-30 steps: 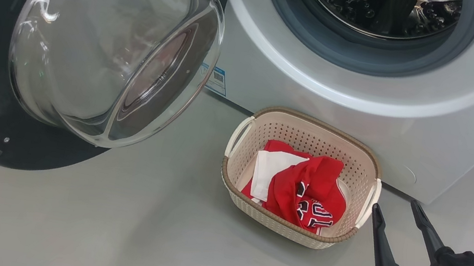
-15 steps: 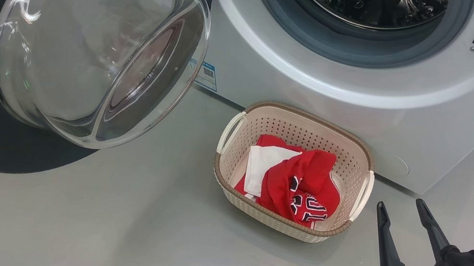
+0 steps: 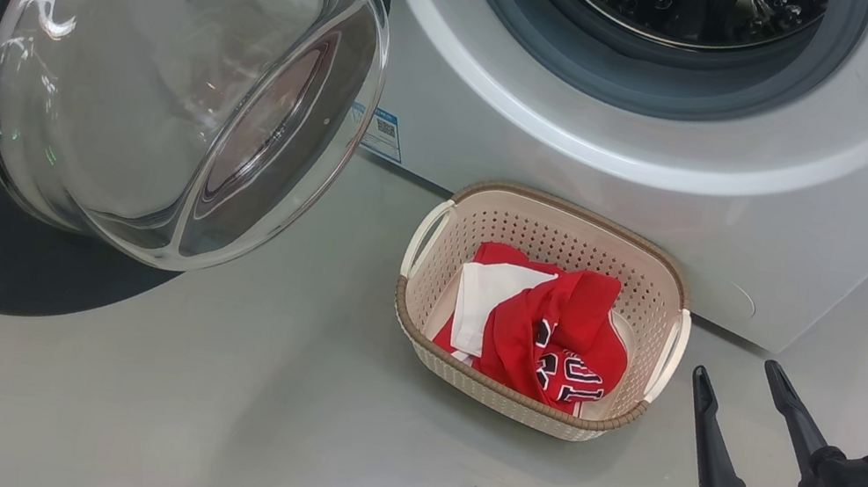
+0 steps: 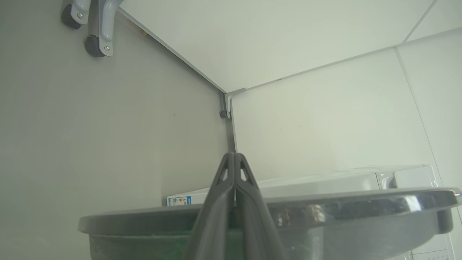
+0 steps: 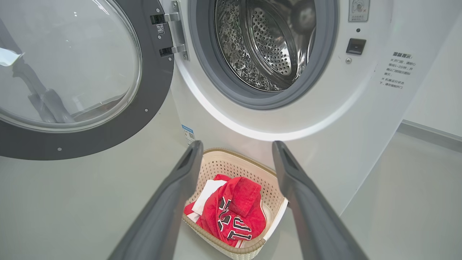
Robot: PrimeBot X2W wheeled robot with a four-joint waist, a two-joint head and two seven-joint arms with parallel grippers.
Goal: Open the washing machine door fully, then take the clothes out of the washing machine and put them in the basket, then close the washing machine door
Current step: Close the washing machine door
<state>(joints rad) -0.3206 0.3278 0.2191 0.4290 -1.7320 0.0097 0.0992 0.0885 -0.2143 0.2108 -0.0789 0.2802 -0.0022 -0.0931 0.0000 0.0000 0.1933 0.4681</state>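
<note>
Your left fingers (image 4: 216, 209) are shut tight right by the shiny black edge of the door (image 4: 361, 207) and your right fingers (image 3: 707, 443) stand wide near the basket (image 3: 565, 210) of soft red clothes (image 3: 552, 336), so push that heavy-looking, slippery door on its rim, not the glass.

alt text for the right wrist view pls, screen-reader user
Open right end effector points at a cream basket holding red clothes, on the floor in front of a white washing machine. Its door is swung open to the left; the steel drum looks empty.
</note>
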